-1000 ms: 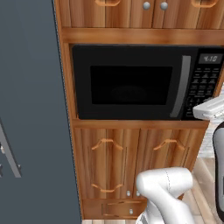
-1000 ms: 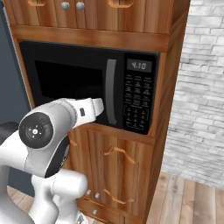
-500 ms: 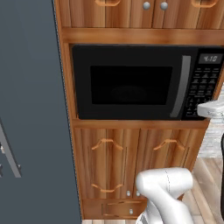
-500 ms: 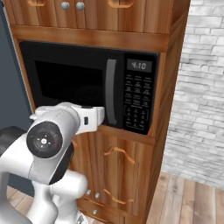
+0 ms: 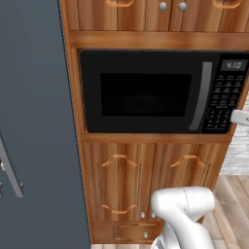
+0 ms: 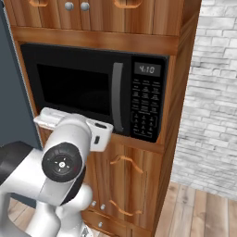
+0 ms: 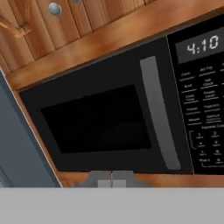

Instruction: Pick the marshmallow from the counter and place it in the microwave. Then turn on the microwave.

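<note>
My pincer [image 7: 111, 178] is pinched shut on nothing, pointing at the microwave [image 7: 131, 113] straight ahead. Door's closed, handle [image 7: 159, 111] up and right, keypad [image 7: 205, 127] further right. Can't spot the marshmallow.

microwave [image 5: 160, 92] interior dark behind window (contents unreadable), keypad [image 7: 205, 127] cut off by edge

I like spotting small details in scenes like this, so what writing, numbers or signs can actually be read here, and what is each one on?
"4:10": on the digital display at the top of the keypad of the microwave.
Keypad button labels: small pale lettering in rows under the display, some roughly readable in the hand view, such as "Air Fry" and the digits on the number buttons.
No other words, brands or signs can be seen.
</note>
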Controlling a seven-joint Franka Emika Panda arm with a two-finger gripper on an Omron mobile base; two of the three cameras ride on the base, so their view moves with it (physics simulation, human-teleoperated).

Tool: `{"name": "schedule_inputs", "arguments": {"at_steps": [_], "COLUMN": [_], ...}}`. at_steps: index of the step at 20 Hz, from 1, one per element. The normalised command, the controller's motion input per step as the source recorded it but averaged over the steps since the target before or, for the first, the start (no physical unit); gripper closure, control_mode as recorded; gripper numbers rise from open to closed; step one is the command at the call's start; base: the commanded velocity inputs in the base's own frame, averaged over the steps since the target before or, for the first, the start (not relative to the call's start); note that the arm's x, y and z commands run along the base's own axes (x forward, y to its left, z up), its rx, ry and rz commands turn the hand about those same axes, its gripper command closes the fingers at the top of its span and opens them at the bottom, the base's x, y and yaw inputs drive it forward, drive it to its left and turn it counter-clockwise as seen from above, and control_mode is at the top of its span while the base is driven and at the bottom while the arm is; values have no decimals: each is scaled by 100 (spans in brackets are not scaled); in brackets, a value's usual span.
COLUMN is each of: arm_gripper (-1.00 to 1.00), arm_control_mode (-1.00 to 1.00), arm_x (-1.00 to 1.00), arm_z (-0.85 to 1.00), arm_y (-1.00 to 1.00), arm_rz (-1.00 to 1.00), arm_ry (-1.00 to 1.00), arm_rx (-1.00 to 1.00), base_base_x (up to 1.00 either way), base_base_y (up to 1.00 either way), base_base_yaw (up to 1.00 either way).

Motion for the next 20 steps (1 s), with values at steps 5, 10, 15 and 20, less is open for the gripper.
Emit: {"name": "schedule_inputs", "arguments": {"at_steps": [5,10,15,20], "arm_gripper": [100,100,100,100], "arm_control_mode": [-100,-100,-100,-100], "arm_x": [-14,-15,-10,-4], "arm_z": [-4,0,0,-4], "arm_y": [-7,-18,-24,-17], "arm_rz": [0,0,1,0], "arm_ry": [3,11,15,7], "arm_rx": [29,26,23,23], "base_base_x": [0,0,0,0], "base_base_y": [0,0,0,0], "base_base_yaw": [0,0,0,0]}}
